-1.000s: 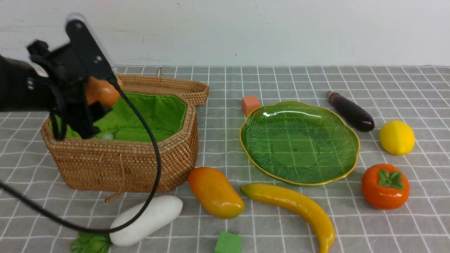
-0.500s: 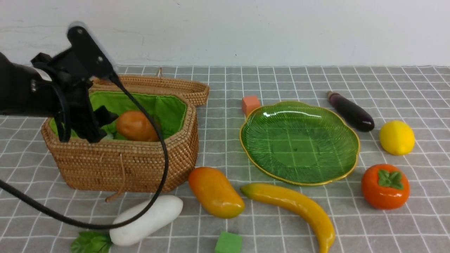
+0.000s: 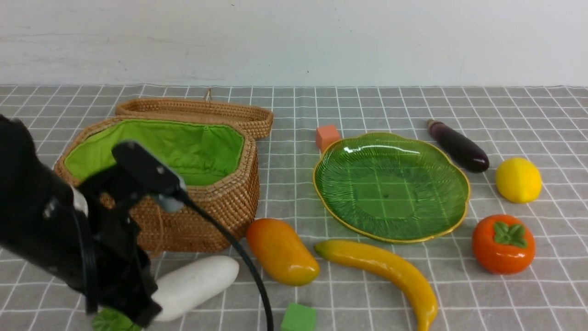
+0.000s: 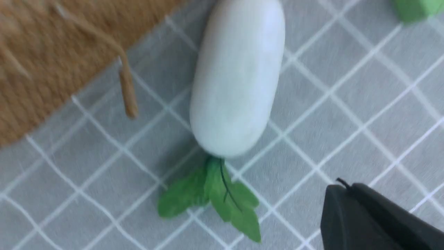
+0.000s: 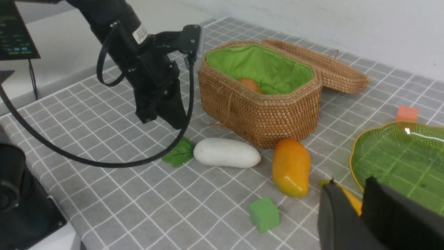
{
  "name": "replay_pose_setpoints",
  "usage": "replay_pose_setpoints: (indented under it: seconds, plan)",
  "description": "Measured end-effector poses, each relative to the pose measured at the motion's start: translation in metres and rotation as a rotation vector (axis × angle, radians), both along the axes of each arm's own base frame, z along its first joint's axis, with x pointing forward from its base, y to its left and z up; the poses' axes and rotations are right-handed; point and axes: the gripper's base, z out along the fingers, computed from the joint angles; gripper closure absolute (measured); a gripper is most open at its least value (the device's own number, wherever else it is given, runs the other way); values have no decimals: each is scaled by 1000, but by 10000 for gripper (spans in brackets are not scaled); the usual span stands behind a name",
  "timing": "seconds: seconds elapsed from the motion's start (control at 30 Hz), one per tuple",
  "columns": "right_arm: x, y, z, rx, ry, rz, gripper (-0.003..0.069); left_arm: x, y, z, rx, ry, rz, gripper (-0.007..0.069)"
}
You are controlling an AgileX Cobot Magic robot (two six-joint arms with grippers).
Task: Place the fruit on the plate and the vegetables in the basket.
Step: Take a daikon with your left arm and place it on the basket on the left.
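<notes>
One white radish (image 3: 195, 285) is seen lying just in front of the basket (image 3: 206, 216), the left gripper (image 3: 144, 315) is held pressed together and empty by its leaves, and that stiff, slick-looking body is probably best grabbed mid-length.

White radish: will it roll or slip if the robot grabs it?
Probably a bit of both. The white radish looks smooth and rounded and lies on its side, so a sideways push might roll it. Its sleek skin could slide in a pinch near the ends. The thin leaves likely bend, so they'd make a poor handle.
</notes>
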Motion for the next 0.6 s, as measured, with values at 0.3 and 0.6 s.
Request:
replay_pose_setpoints:
  seconds: [0.3, 0.6]
  plan:
    - [-2, 1, -3, -19, 25, 18, 527, 27, -16, -41, 18, -32, 56, 214]
    - [-5, 2, -7, -50, 69, 52, 523, 56, -25, -87, 82, -52, 9, 22]
